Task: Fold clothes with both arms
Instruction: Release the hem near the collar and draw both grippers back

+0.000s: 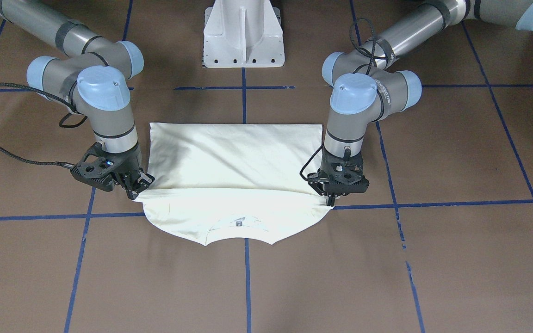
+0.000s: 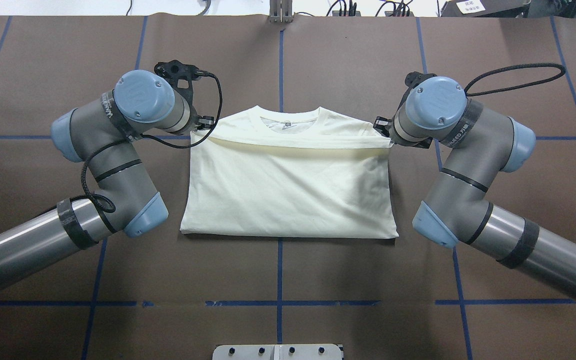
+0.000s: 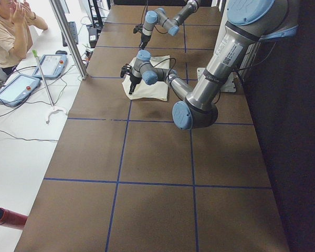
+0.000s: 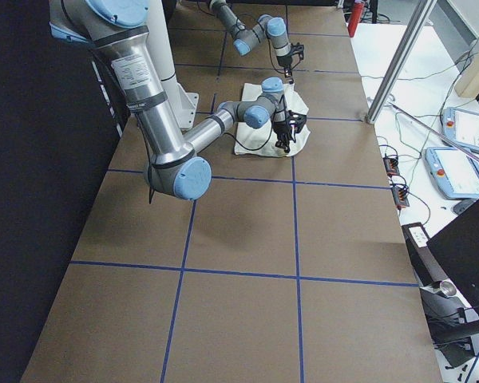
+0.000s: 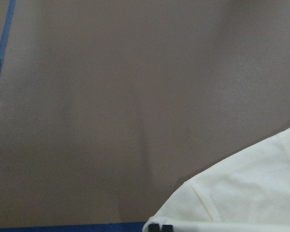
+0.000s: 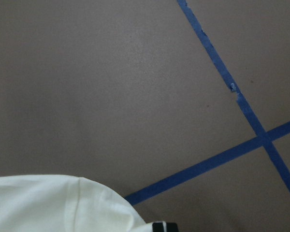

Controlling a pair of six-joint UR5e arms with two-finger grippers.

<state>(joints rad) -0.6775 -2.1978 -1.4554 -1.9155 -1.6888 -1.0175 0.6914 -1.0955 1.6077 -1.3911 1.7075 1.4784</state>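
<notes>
— Where is the T-shirt (image 1: 234,157)?
— Centre frame on the brown table (image 1: 433,259), folded up toward its collar (image 1: 238,224).
— The grippers?
— Left gripper (image 1: 330,200) at frame right, right gripper (image 1: 133,185) at frame left, jaws narrow, pinching its corners. Best to lower both level.

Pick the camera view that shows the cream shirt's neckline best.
Overhead exterior: the ribbed neckline of the cream fabric shirt lies flat and unobstructed. Front-facing shows it too, less distinctly; side views, too small to tell; wrist views catch only shirt edges.
</notes>
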